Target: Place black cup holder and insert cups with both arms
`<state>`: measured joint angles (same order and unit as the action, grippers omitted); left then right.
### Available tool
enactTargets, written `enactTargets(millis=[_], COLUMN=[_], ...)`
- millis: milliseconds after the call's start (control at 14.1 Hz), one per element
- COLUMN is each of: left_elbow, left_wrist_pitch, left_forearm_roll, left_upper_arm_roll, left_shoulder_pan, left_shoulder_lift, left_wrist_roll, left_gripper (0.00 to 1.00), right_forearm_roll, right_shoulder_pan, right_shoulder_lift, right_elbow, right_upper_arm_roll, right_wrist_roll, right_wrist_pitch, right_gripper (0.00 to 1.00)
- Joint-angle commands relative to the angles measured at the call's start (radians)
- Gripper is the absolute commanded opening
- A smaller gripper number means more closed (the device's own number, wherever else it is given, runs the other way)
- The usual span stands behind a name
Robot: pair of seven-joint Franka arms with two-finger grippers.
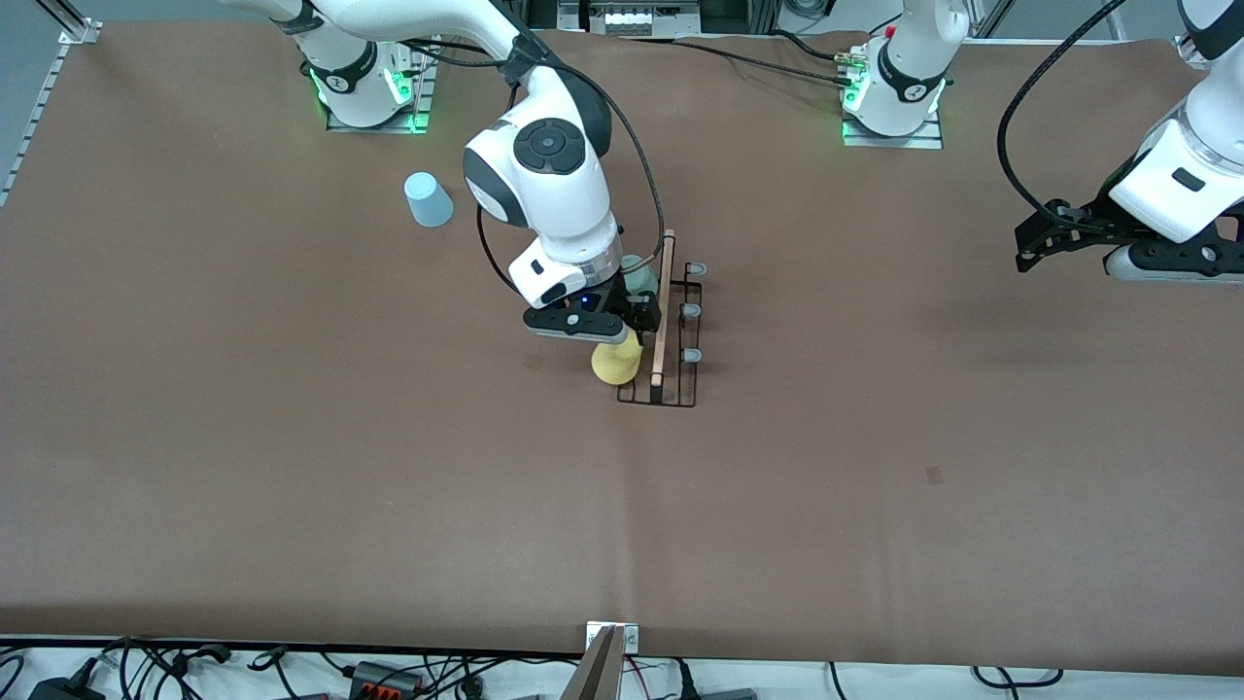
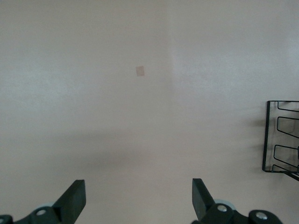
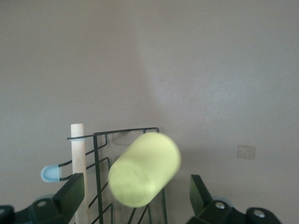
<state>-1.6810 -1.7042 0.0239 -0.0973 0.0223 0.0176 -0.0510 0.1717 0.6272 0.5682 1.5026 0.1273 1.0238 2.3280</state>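
Observation:
The black cup holder stands mid-table, its wooden handle upright. The yellow cup sits tilted on a peg at the holder's side toward the right arm's end. The pale green cup is on the same side, farther from the front camera and partly hidden by the arm. The light blue cup stands upside down on the table near the right arm's base. My right gripper is open just over the yellow cup, with its fingers clear of it. My left gripper is open and empty, waiting over the left arm's end of the table.
Three bare grey-tipped pegs line the holder's side toward the left arm's end. A corner of the holder shows in the left wrist view, with my left gripper over bare table. Cables lie along the table's front edge.

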Motion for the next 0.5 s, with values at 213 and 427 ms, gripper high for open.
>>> enactTargets(millis=[213,427], left_elbow=[-0.008,-0.008], left_wrist_pitch=[0.001,0.001], left_forearm_roll=[-0.021,-0.021], left_upper_arm_roll=[-0.002,-0.002], left_shoulder_pan=[0.008,0.008], left_shoulder_lift=[0.010,0.009], left_wrist_roll=[0.014,0.014], left_gripper=[1.00,1.00], right_forearm_roll=[-0.003,-0.003], right_shoulder_pan=[-0.173,-0.309], right_shoulder_lift=[-0.172,-0.278], right_elbow=[0.076,0.094], right_upper_arm_roll=[-0.015,-0.014], right_wrist_roll=[-0.212,-0.446], right_wrist_pitch=[-0.225,-0.376], right_gripper=[1.00,1.00])
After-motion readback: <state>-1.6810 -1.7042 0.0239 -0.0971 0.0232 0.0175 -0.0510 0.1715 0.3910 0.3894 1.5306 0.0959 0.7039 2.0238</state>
